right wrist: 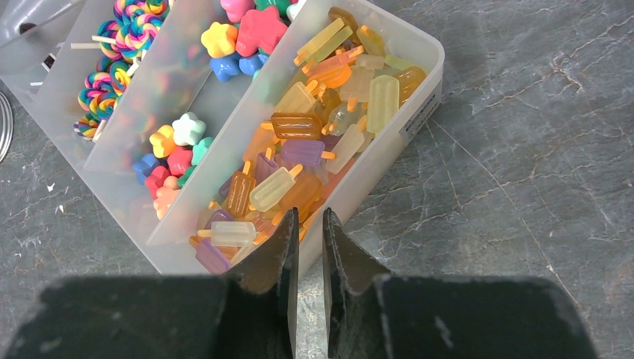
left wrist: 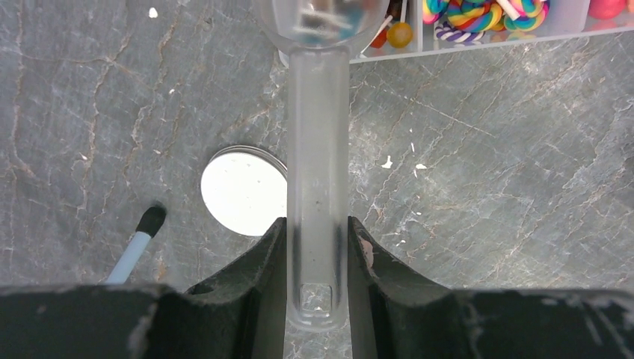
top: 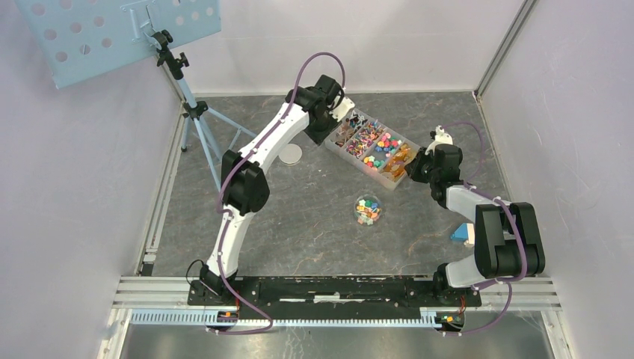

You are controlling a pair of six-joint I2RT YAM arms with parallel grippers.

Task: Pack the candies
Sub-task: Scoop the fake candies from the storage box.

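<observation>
Grey marbled bench between white walls; pale blue perforated board on a tripod at upper left of the top view. Above and right of centre, a clear divided box. At its upper-left end, left tool clamped on the handle of a clear scoop, bowl over the end compartment. At its lower-right end, right tool pinching the wall. Small round jar at mid-frame, apart from the box. Grey lid lying flat left of the box. Inside box and jar, the candies: swirls, flowers, amber ice-lolly shapes.
</observation>
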